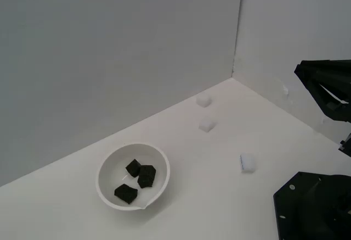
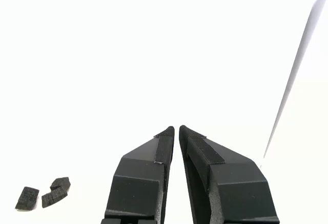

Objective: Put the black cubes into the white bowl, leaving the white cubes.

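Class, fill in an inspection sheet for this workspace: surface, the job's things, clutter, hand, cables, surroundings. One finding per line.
Surface: white table, matte, lit evenly.
Job's things: three black cubes lie inside the white bowl; three white cubes sit on the table outside it, towards the exterior view's right.
Clutter: nothing seen.
Hand: hand with pads nearly together, holding nothing, away from the bowl.
Cables: nothing seen.
Surroundings: plain grey-white walls meeting at a corner; black arm base at the exterior view's right.

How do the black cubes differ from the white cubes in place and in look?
The black cubes all lie inside the white bowl, close together; the white cubes lie on the table, spread apart. The black cubes stand out sharply; the white cubes look faint against the white surface. Both sets number three and are similar in size.
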